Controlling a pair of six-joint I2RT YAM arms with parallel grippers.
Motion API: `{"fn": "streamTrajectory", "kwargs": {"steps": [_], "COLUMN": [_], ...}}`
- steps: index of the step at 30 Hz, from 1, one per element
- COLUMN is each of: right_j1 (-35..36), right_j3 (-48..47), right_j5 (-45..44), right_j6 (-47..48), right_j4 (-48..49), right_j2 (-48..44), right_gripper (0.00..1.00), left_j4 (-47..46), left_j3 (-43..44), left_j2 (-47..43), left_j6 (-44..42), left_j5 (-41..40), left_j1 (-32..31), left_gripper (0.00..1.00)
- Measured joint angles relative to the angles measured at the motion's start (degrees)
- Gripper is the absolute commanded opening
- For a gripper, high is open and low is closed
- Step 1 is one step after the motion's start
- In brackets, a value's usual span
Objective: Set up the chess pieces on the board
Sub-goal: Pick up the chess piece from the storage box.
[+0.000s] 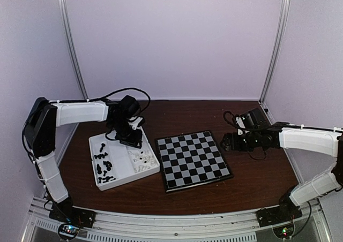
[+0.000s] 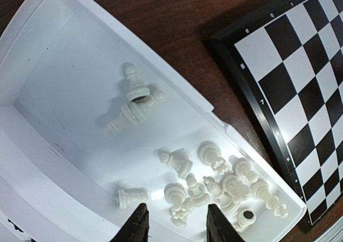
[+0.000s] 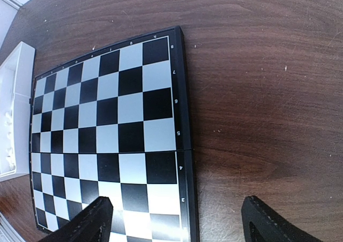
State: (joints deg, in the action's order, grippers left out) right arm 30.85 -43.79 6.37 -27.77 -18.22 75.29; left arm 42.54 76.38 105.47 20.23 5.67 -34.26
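Overhead camera looks down over the whole table (image 1: 252, 172). Left wrist peers close into the tray (image 2: 75, 76), right wrist close over the board (image 3: 107, 119), which both catch.

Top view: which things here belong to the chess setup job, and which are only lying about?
For the job: small black-and-grey checked chessboard; cream-white plastic chess pieces; black plastic chess pieces.
Only there: white rectangular plastic compartment tray, holding the pieces; dark brown wooden table.
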Motion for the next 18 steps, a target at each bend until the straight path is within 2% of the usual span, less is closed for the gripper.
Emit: {"fn": "streamTrajectory", "kwargs": {"steps": [18], "right_j1": [0.0], "right_j3": [0.1], "right_j5": [0.0], "right_j6": [-0.7], "right_j4": [0.2], "right_j2": [0.0], "right_gripper": [0.87], "left_j4": [0.2], "left_j3": [-1.3], "left_j2": [3.1], "left_j6": [0.0], "left_j5": [-0.6], "left_j1": [-0.9], "left_gripper": [0.29]}}
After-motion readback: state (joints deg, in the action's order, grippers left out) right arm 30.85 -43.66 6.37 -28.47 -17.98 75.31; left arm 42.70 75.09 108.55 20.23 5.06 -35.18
